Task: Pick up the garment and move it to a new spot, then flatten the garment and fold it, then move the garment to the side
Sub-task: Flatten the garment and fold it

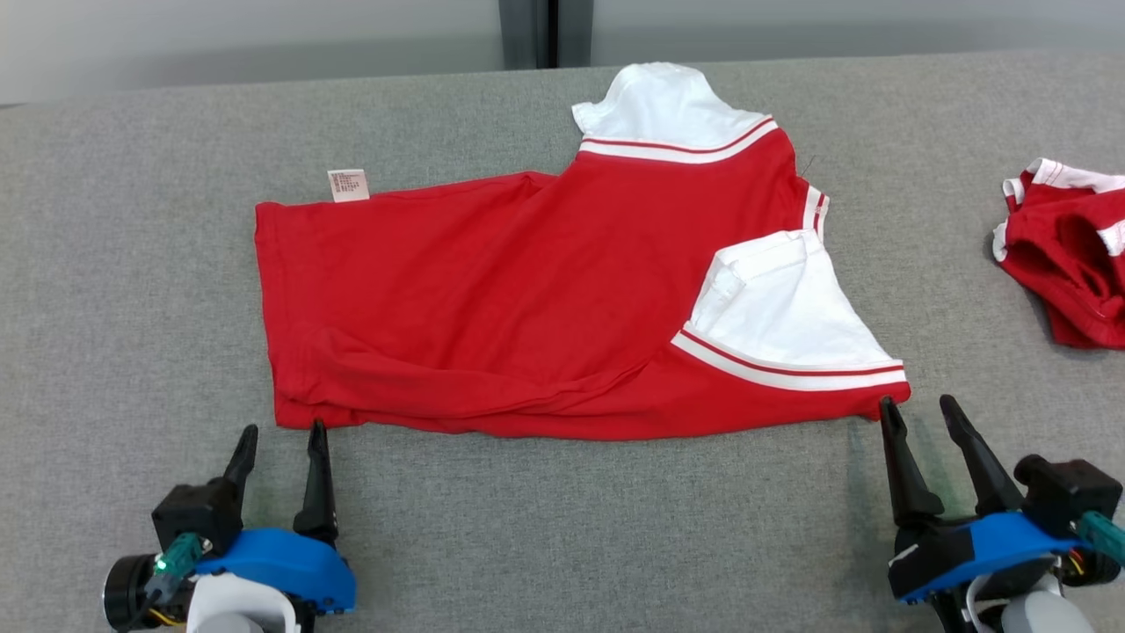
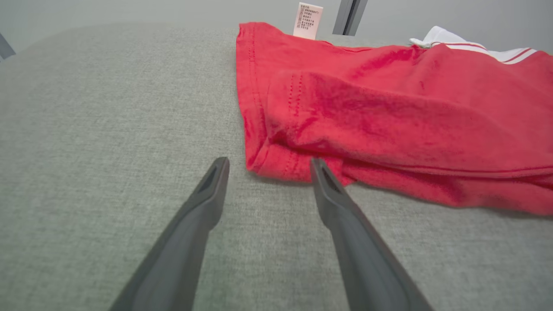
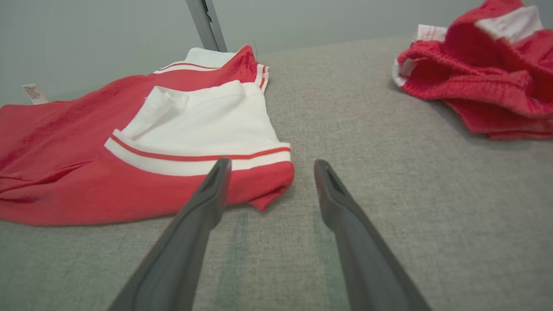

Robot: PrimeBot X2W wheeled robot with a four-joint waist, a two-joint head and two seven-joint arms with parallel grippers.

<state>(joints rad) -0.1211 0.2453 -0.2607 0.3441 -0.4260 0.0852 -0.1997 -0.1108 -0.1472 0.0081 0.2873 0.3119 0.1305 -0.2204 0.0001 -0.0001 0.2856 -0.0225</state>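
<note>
A red cotton shirt with white striped sleeves lies spread on the grey fabric tabletop. The left gripper sits at the shirt's near hem corner, the right gripper at its near sleeve corner; both gape wide, holding nothing. A crumpled red-and-white garment lies well beyond the shirt's sleeve end.

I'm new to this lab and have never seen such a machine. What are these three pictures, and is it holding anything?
It is a two-armed robot. The wide picture comes from its head; the other two come from cameras on its wrists, looking along the dark fingers. On the grey table lies a red shirt with white sleeves, and another crumpled red garment off to the right. The left gripper and right gripper sit open at the shirt's near corners, holding nothing.
</note>
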